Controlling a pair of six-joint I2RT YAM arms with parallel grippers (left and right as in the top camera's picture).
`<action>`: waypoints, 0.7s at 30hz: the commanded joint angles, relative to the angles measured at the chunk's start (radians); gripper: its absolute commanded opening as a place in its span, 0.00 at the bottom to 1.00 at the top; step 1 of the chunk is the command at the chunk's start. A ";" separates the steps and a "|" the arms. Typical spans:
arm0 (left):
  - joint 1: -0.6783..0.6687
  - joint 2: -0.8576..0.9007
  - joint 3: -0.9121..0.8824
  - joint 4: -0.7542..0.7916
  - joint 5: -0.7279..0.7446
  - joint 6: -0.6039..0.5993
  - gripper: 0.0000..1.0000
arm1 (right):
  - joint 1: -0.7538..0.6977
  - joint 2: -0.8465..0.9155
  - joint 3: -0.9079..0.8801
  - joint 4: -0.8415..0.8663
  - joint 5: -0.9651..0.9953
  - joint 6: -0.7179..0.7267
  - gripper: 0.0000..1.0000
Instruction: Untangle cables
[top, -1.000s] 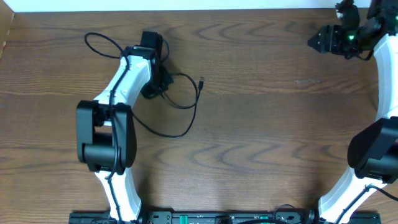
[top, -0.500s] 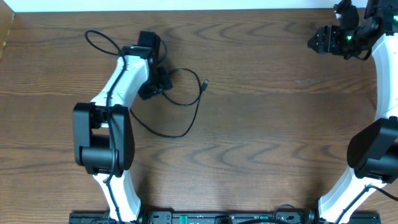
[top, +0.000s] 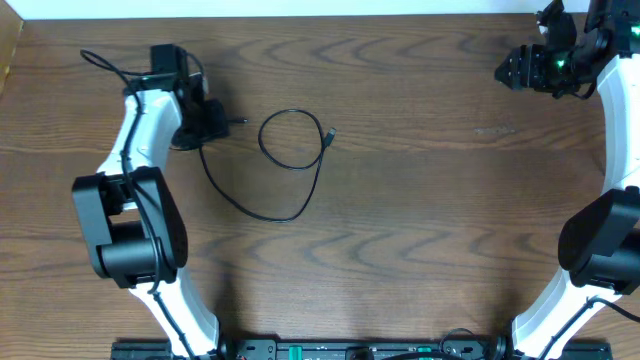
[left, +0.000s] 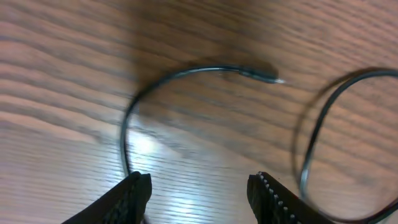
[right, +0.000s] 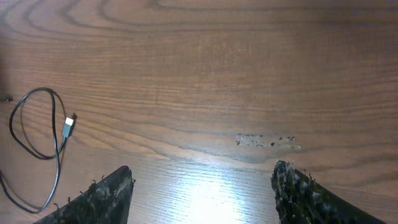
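1 cable shows on the counter (top: 420, 200): the black cable (top: 286, 218). No white one is in view. Within the last second the left jaws have gone from shut to apart and have swung leftward off the cord's middle, so they now hold nothing. The black cable lies released in front of them. 1 plug end (left: 266, 76) sits just ahead of the left jaws, and the cord arcs back from it to pass close beside 1 fingertip (left: 135, 194); whether it touches is unclear. Farther out from those jaws the cable curls into 1 loose loop (top: 262, 140) ending in the second plug (top: 329, 135). The right jaws are spread wide with nothing between them, well apart from the cable, which lies far off to their left. Judging by this, the release leaves the black cable clear of any other cord, and only the loop looks left to open.
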 joint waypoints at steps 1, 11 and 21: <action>0.018 0.026 0.008 0.000 0.026 0.124 0.53 | 0.000 -0.007 -0.009 -0.001 0.002 -0.003 0.68; 0.058 0.063 0.008 0.062 -0.001 0.136 0.51 | 0.000 -0.007 -0.009 -0.015 0.002 -0.003 0.68; 0.056 0.119 0.008 0.064 -0.014 0.145 0.43 | -0.001 -0.007 -0.009 -0.016 0.002 -0.003 0.69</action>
